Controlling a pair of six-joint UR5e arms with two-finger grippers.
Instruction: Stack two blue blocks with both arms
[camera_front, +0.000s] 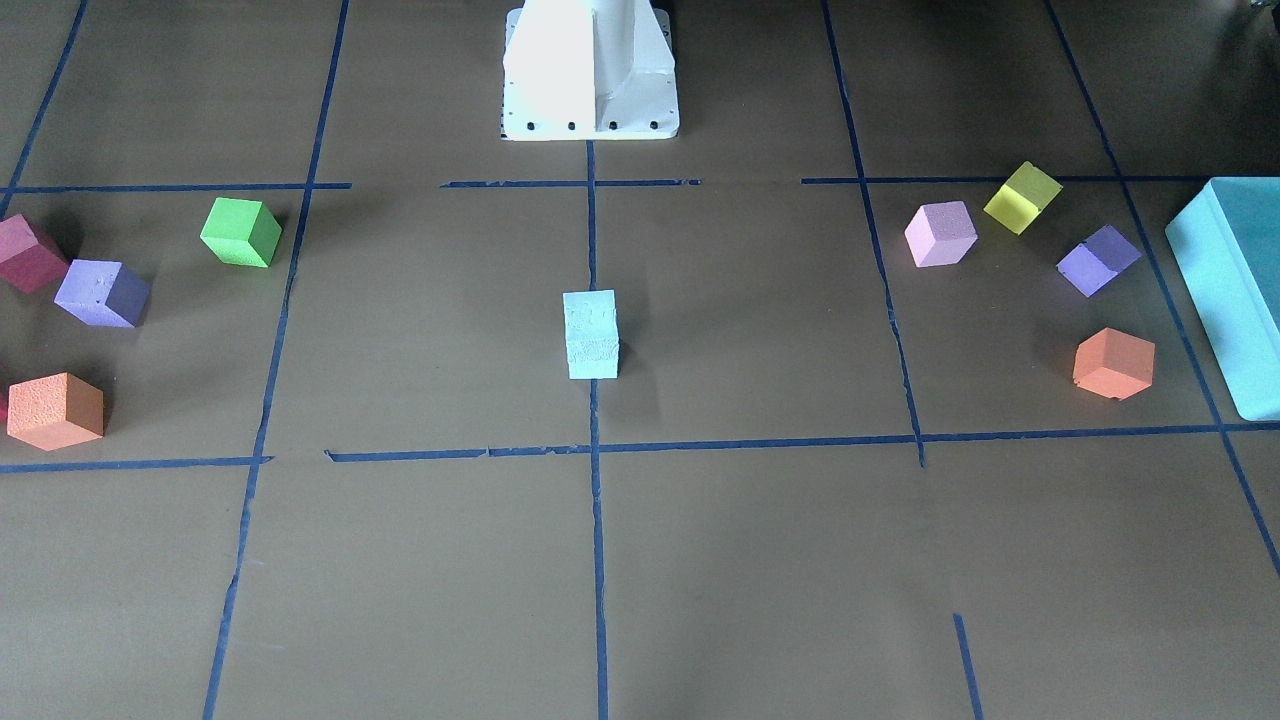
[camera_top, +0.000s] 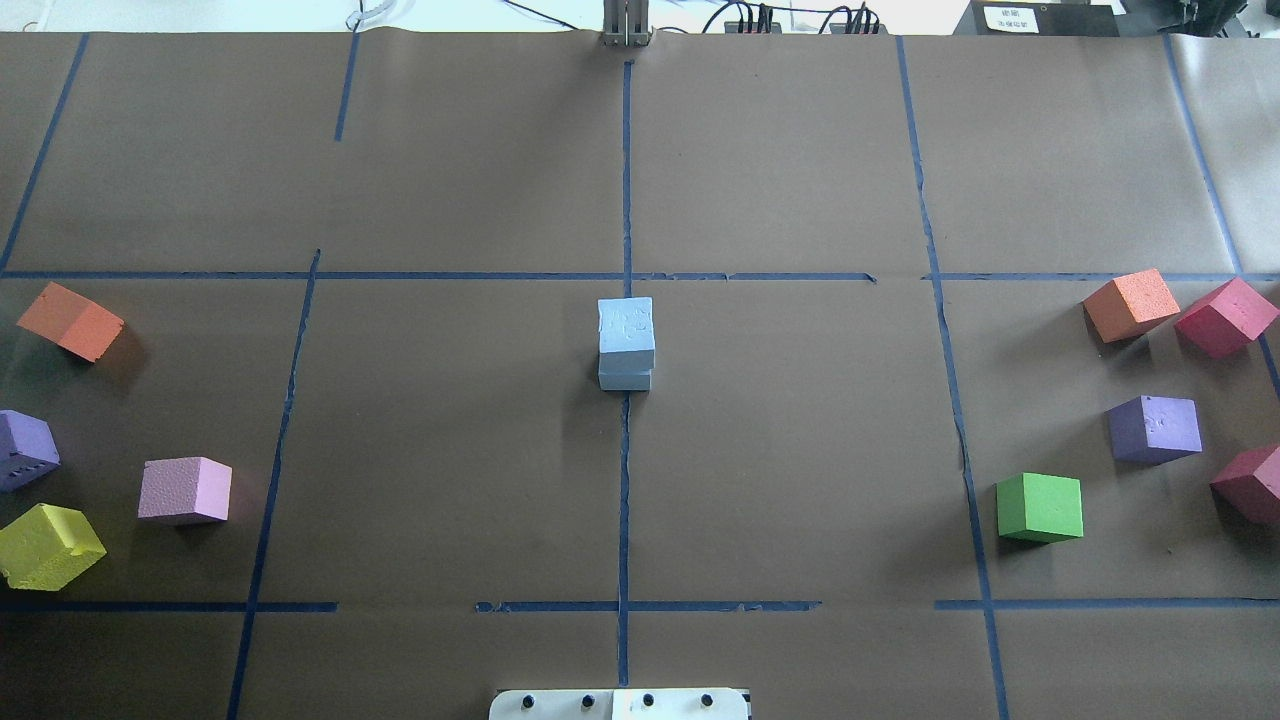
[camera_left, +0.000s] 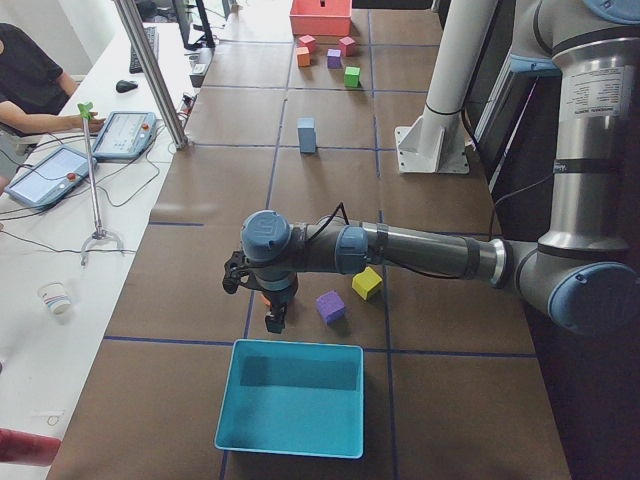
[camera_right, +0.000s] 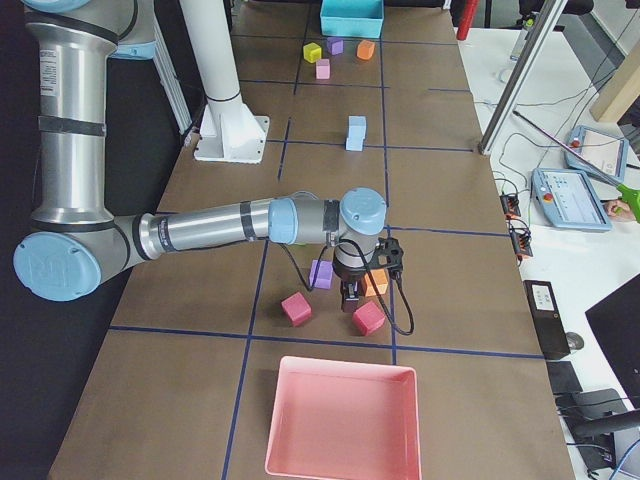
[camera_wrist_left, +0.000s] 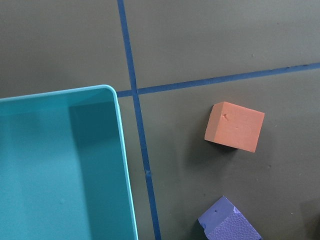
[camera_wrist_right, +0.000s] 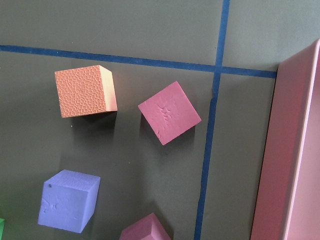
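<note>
The two pale blue blocks stand stacked, one on the other, at the table's middle on the centre tape line; the top block (camera_top: 627, 325) sits on the bottom block (camera_top: 625, 380). The stack also shows in the front view (camera_front: 590, 335). No arm touches it. The left gripper (camera_left: 272, 320) hangs over the table's left end near the teal box and an orange cube (camera_wrist_left: 234, 126). The right gripper (camera_right: 352, 296) hangs over the right end by an orange cube (camera_wrist_right: 86, 91) and a crimson cube (camera_wrist_right: 169, 112). I cannot tell whether either gripper is open or shut.
A teal box (camera_left: 290, 397) lies at the left end and a pink tray (camera_right: 342, 420) at the right end. Purple, yellow, pink and orange cubes lie on the left side. Green (camera_top: 1040, 507), purple, orange and crimson cubes lie on the right.
</note>
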